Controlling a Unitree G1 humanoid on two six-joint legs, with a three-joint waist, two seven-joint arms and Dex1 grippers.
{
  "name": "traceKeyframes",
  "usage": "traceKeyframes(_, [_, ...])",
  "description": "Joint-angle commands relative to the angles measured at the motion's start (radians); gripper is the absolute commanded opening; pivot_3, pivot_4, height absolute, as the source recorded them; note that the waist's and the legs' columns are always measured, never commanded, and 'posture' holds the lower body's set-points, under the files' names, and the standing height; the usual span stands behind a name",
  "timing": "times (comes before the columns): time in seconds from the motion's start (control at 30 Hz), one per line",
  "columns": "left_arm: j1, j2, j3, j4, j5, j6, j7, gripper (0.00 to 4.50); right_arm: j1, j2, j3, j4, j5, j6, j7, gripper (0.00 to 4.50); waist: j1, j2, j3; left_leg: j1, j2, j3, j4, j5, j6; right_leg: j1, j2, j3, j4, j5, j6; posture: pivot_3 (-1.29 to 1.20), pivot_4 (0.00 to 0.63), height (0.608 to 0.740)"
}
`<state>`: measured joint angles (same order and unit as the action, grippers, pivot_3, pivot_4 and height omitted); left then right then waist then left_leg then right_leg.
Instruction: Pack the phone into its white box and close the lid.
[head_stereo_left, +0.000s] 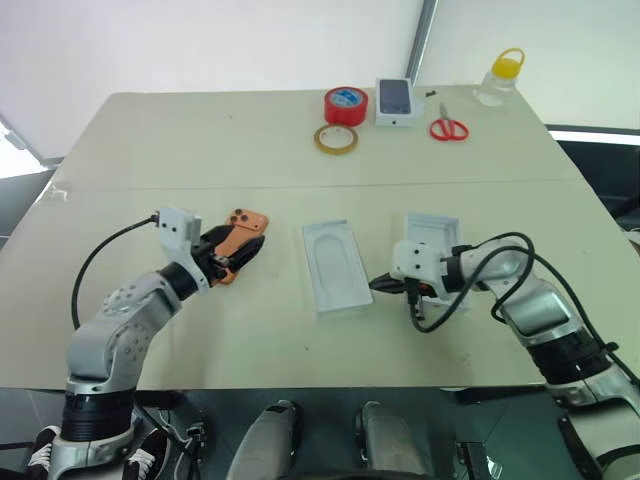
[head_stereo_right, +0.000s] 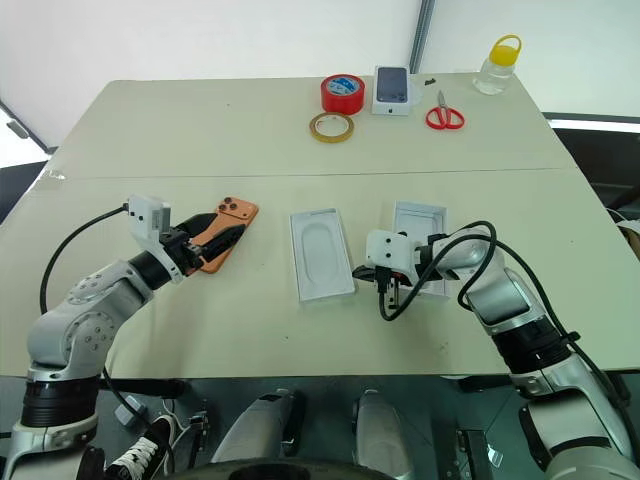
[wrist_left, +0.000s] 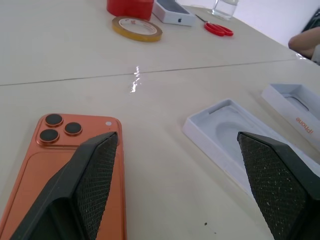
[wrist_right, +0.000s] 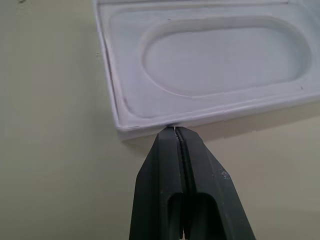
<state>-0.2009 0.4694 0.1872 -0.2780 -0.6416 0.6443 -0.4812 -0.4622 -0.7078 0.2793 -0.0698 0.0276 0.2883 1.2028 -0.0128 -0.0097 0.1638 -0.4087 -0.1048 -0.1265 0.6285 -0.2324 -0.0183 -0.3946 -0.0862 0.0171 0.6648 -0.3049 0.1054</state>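
The orange phone (head_stereo_left: 243, 228) lies back up on the table at the left, its three lenses at the far end. My left gripper (head_stereo_left: 236, 254) is open over its near end; one finger (wrist_left: 95, 175) rests above the phone and the other stands well off to the side. The white box's lid lies hollow side up at the right, partly hidden behind my right wrist. Between phone and lid lies the box's white base (head_stereo_left: 335, 264) with an oval recess. My right gripper (wrist_right: 175, 131) is shut, its tip at the base's edge with nothing in it.
Along the table's far edge stand a red tape roll (head_stereo_left: 346, 105), a tan tape ring (head_stereo_left: 336, 140), a small white box with a phone picture (head_stereo_left: 396, 101), red scissors (head_stereo_left: 449, 128) and a bottle with a yellow cap (head_stereo_left: 500, 78).
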Motion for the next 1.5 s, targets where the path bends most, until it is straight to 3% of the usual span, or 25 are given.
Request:
traceKeyframes(0.03, [-0.014,0.003,0.015,-0.017,0.004,-0.016,-0.003,4.01,-0.002,0.039,0.012,-0.063,0.033,0.027,-0.015,0.02,0.000,0.000,0.000,0.000,0.000,0.000,0.000,0.000,0.000,0.000,0.000,0.000,0.000,0.000,0.000,0.00,0.150,0.740])
traceKeyframes(0.17, [-0.009,0.001,0.018,-0.015,0.005,-0.017,-0.002,4.01,-0.026,0.115,0.018,-0.049,0.040,0.054,-0.071,0.02,0.000,0.000,0.000,0.000,0.000,0.000,0.000,0.000,0.000,0.000,0.000,0.000,0.000,0.000,0.000,0.00,0.150,0.740])
traceKeyframes(0.3, [-0.005,0.007,0.022,-0.021,0.011,-0.016,0.003,4.01,-0.024,0.114,0.071,0.018,-0.052,-0.045,-0.106,0.02,0.002,0.000,0.000,0.000,0.000,0.000,0.000,0.000,0.000,0.000,0.000,0.000,0.000,0.000,0.000,0.00,0.150,0.740])
traceKeyframes(0.6, [-0.009,0.068,0.095,0.044,-0.021,0.055,-0.019,4.01,-0.163,0.113,-0.030,0.120,-0.008,-0.049,-0.136,0.02,-0.004,0.000,0.000,0.000,0.000,0.000,0.000,0.000,0.000,-0.001,0.001,0.000,0.001,0.000,0.000,0.00,0.150,0.740])
traceKeyframes(0.7, [-0.049,0.120,0.127,0.137,-0.031,0.072,-0.055,4.01,-0.224,0.176,-0.051,0.149,0.007,-0.034,-0.187,0.02,-0.005,0.000,0.000,0.000,0.002,0.000,-0.001,0.000,-0.001,-0.001,0.003,0.000,0.001,0.000,-0.001,0.00,0.150,0.740])
traceKeyframes(0.83, [-0.161,0.209,0.149,0.370,-0.041,0.127,-0.147,4.01,-0.286,0.350,0.008,0.165,-0.016,-0.005,-0.286,0.02,-0.004,0.000,0.000,0.000,0.002,-0.001,-0.001,0.001,-0.002,-0.002,0.004,0.000,0.001,0.001,-0.001,0.00,0.150,0.740])
traceKeyframes(1.07, [-0.301,0.311,0.009,0.688,0.089,0.083,-0.357,4.01,-0.328,0.579,0.139,0.249,-0.137,0.038,-0.465,0.02,-0.006,0.000,0.000,-0.001,0.001,-0.001,-0.002,0.005,-0.009,-0.008,0.004,0.000,0.002,0.001,-0.002,0.00,0.150,0.740])
traceKeyframes(1.27, [-0.451,0.287,-0.037,0.977,0.150,0.048,-0.496,4.01,-0.372,0.674,0.232,0.400,-0.210,0.155,-0.499,0.02,-0.006,-0.002,-0.001,-0.001,0.002,-0.001,-0.002,0.006,-0.010,-0.010,0.005,0.001,0.005,0.001,-0.002,0.00,0.150,0.740])
traceKeyframes(1.5, [-0.522,0.252,-0.129,1.132,0.233,0.110,-0.650,4.01,-0.438,0.757,0.237,0.550,-0.236,0.222,-0.538,0.02,-0.021,-0.002,-0.001,-0.001,0.001,-0.001,-0.002,0.006,-0.011,-0.011,0.005,0.001,0.008,0.001,-0.002,0.00,0.150,0.740])
